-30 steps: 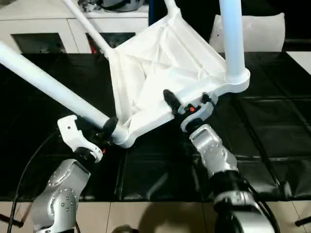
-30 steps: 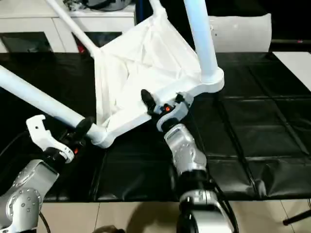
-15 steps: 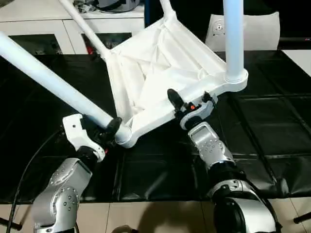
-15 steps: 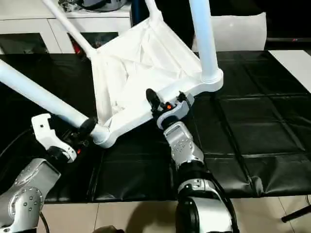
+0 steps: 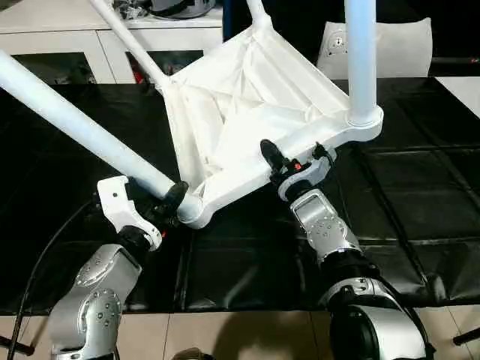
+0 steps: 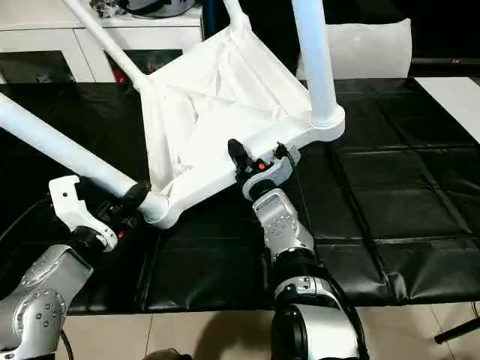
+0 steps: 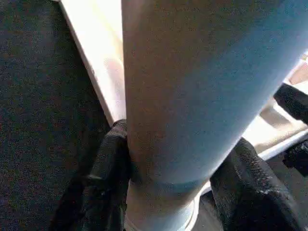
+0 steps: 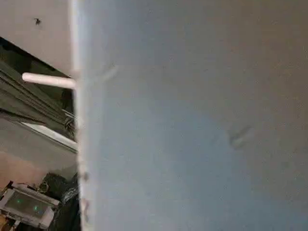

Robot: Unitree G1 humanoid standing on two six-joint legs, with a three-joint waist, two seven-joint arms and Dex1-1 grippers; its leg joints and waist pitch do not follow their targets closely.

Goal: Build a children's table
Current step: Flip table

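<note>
Black sheeting covers the work surface (image 5: 420, 202), with a white cabinet (image 5: 75, 37) behind it at the far left and a white cushion-like thing (image 5: 397, 45) at the far right.

On the left, the left gripper (image 5: 169, 204) has its black fingers (image 7: 108, 163) clenched around a leg (image 5: 75, 127) of the children's table, right where that leg enters the corner socket (image 5: 191, 210) nearest the robot. In the left wrist view the leg fills the gap between the two fingers, both touching it. Behind the fingers comes a white bracket, then the silver left forearm (image 5: 94, 300) running down to the picture's lower edge.

On the right, the right gripper (image 5: 289, 157) sits at the near long rim of the tabletop (image 5: 247, 112), one black finger (image 5: 268, 154) standing up over the rim on the ribbed side, the other at the outer side. Whether they are pressing the rim or just straddling it I cannot tell. A small red light shows on the gripper body; the silver right forearm (image 5: 326, 232) leads back from it.

The children's table lies upside down and tilted, ribbed underside facing up, its near-left corner low by the surface and its far side raised. A second leg (image 5: 361, 60) rises steeply from the near-right socket (image 5: 365, 124), and two more legs (image 5: 131, 37) reach up from the far corners.
</note>
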